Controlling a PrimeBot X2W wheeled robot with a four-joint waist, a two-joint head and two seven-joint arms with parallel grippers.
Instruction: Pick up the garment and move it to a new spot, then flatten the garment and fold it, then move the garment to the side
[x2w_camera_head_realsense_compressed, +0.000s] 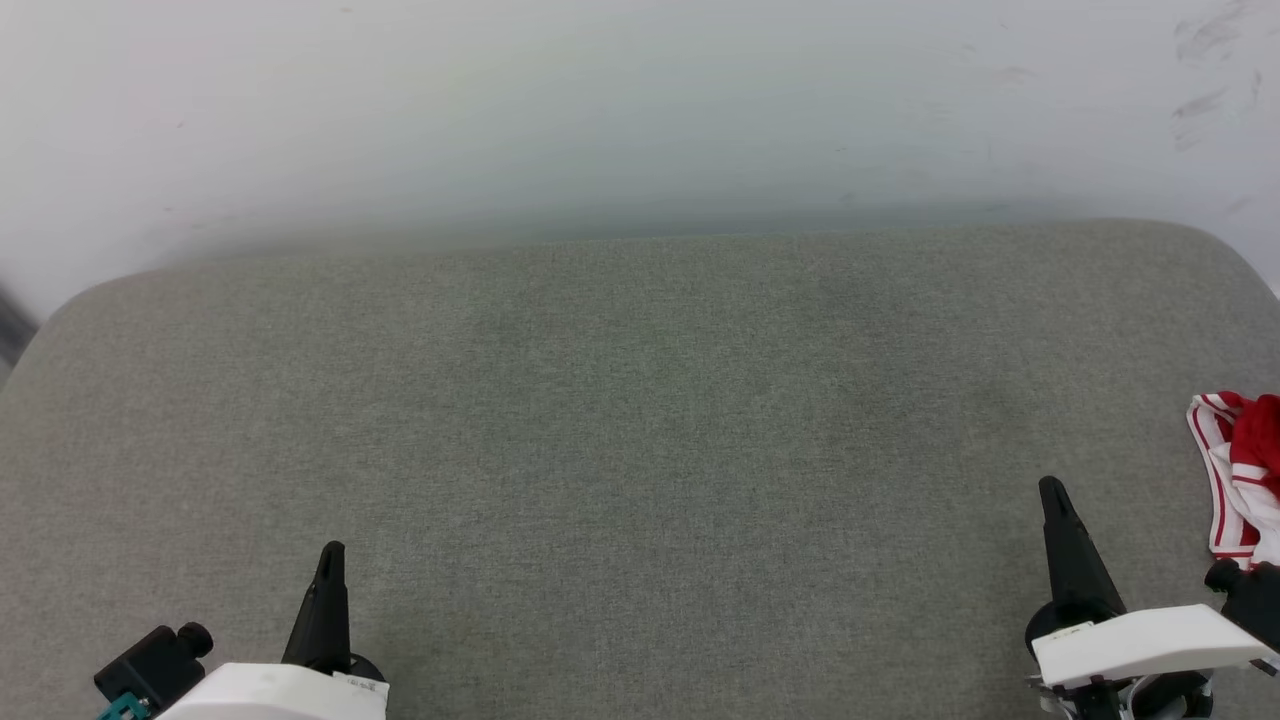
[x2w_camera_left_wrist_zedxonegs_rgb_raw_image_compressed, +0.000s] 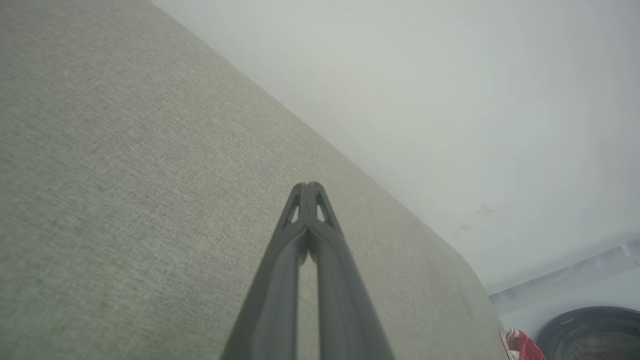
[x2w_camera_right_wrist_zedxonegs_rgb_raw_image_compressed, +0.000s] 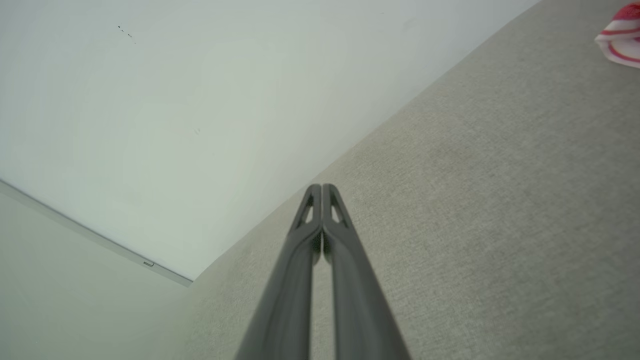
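Note:
The garment (x2w_camera_head_realsense_compressed: 1240, 470) is a red and white bunch with striped trim, lying at the far right edge of the grey padded surface (x2w_camera_head_realsense_compressed: 640, 420) and cut off by the head view's border. A small red bit of the garment (x2w_camera_left_wrist_zedxonegs_rgb_raw_image_compressed: 520, 345) shows low in the left wrist view, and a striped corner of the garment (x2w_camera_right_wrist_zedxonegs_rgb_raw_image_compressed: 620, 37) sits top right in the right wrist view. My right gripper (x2w_camera_head_realsense_compressed: 1052, 490) is shut and empty, a short way left of the cloth. My left gripper (x2w_camera_head_realsense_compressed: 332, 552) is shut and empty at the lower left, far from it.
A white wall (x2w_camera_head_realsense_compressed: 640, 110) rises behind the padded surface. The surface's corners are rounded. A dark round object (x2w_camera_left_wrist_zedxonegs_rgb_raw_image_compressed: 590, 332) stands on the floor beyond the surface's right end, near the garment.

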